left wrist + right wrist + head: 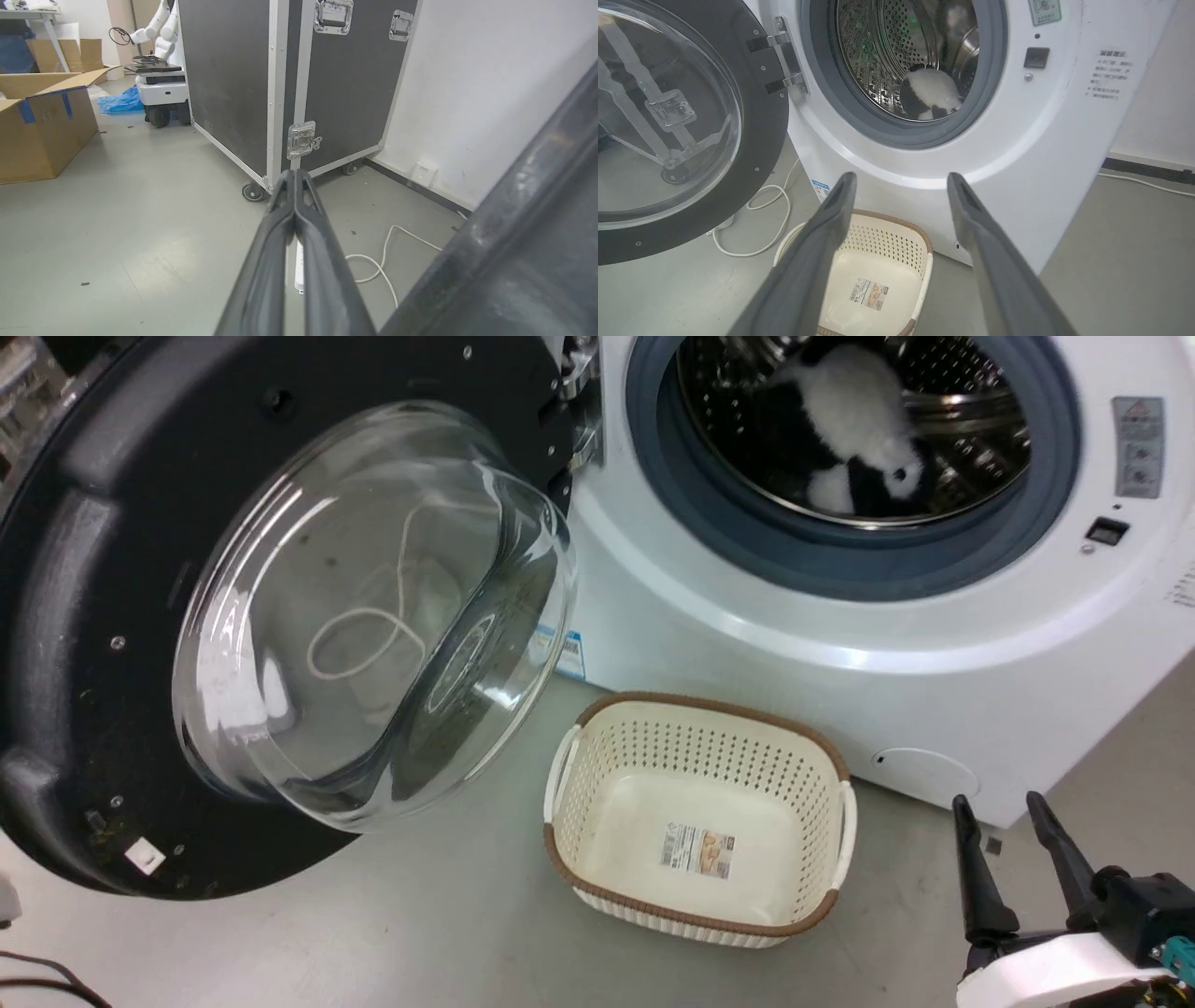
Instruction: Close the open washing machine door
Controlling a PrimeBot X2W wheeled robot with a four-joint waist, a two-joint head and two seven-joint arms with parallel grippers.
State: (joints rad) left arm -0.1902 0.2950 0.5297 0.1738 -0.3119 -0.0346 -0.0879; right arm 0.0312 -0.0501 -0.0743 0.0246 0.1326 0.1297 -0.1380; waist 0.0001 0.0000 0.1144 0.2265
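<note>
The door (373, 616) stands swung wide open at the left of the machine (747, 644), hinged on that side, its glass bowl bulging toward the head camera. In the drum (971, 448) lies a black-and-white plush toy (854, 420) (a panda, by its look). A cream basket (695, 733) sits on the floor (448, 915) just before the machine. The right pincer (997, 800) hangs low at the right, fingers spread apart, holding nothing. The left pincer (295, 175) has its fingers pressed together with nothing between them, beside the door's dark outer edge; whether it touches the door I cannot tell. Beyond it stands a black flight case (233, 84).
</note>
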